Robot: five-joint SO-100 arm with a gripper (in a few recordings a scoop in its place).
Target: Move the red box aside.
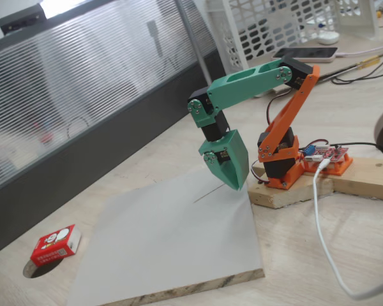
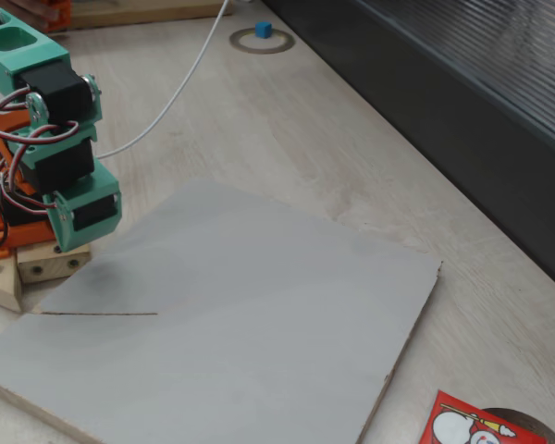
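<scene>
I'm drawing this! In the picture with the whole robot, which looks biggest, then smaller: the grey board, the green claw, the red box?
1. Grey board, by far.
2. Green claw and red box look about alike; the box sits nearer the camera, so I won't rank them.

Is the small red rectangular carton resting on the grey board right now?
No, the small red rectangular carton lies on the wooden table, left of the grey board.

The orange lower link of the arm (image 1: 287, 111) rises from its orange base and leans back; at the elbow the green upper link folds forward and slightly downward. From the wrist, the green two-finger gripper (image 1: 233, 180) hangs pointing down, its tapered fingers drawn together to a closed tip, holding nothing. In the other fixed view, the green gripper (image 2: 74, 217) sits at the left edge, red and white wires looping around its black servos.
</scene>
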